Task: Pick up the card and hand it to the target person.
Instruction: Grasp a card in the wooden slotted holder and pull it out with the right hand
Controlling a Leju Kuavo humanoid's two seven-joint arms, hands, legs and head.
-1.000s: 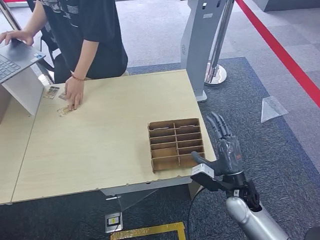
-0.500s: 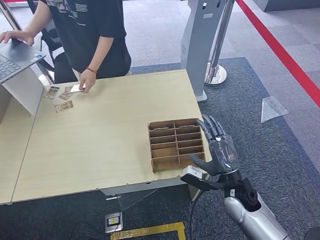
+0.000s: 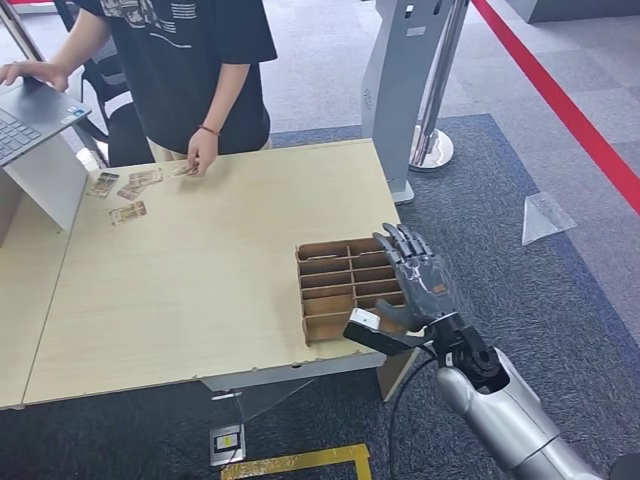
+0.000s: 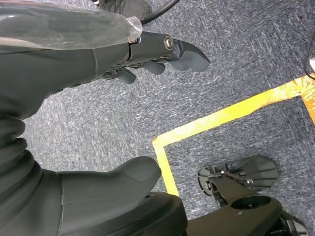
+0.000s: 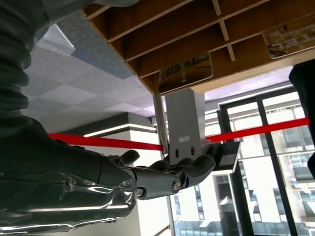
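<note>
Head view | right hand (image 3: 417,279) fingers (image 3: 398,243) apart, empty | over card (image 5: 184,72) tray (image 3: 332,290)

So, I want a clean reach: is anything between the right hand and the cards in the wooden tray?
Nothing visible. The right hand is open over the tray's right end. In the right wrist view, a card stands in an open slot, with only low dividers around it.
</note>
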